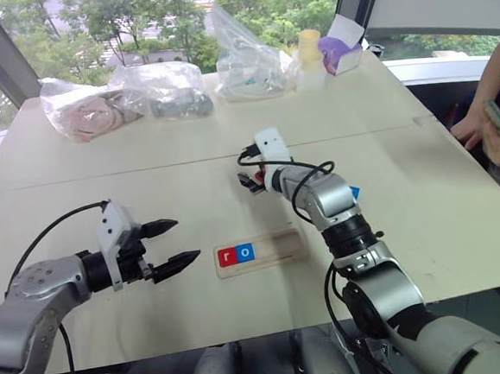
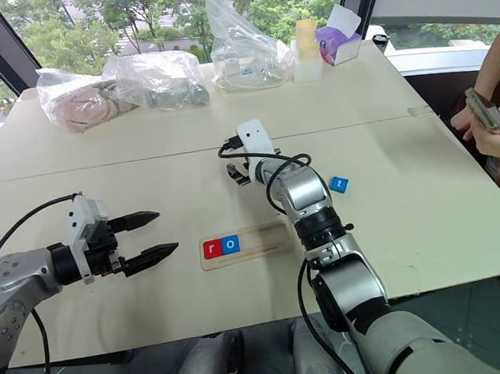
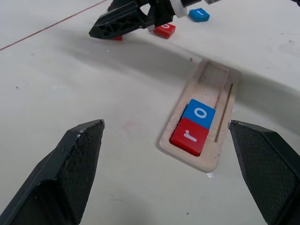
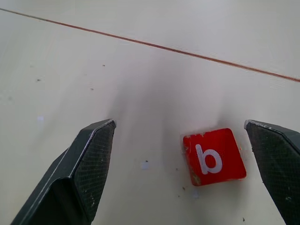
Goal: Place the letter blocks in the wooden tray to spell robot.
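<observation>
The wooden tray [image 1: 261,252] lies near the table's front edge. A red r block [image 3: 190,136] and a blue o block [image 3: 200,113] sit side by side at its left end. My left gripper [image 1: 185,239] hovers open just left of the tray, with nothing between its fingers. Farther back, my right gripper [image 4: 180,124] is open low over the table, and a red b block [image 4: 214,157] lies between its fingers, nearer one of them. A blue t block [image 2: 340,184] lies to the right of that arm. Beside the right gripper lies another red block [image 3: 164,30], its letter unreadable.
Three clear plastic bags [image 1: 169,89] with items inside line the table's far side, next to a pale bottle [image 1: 309,59] and a purple box [image 1: 341,52]. A person [image 1: 496,124] holding a phone sits at the right edge of the table.
</observation>
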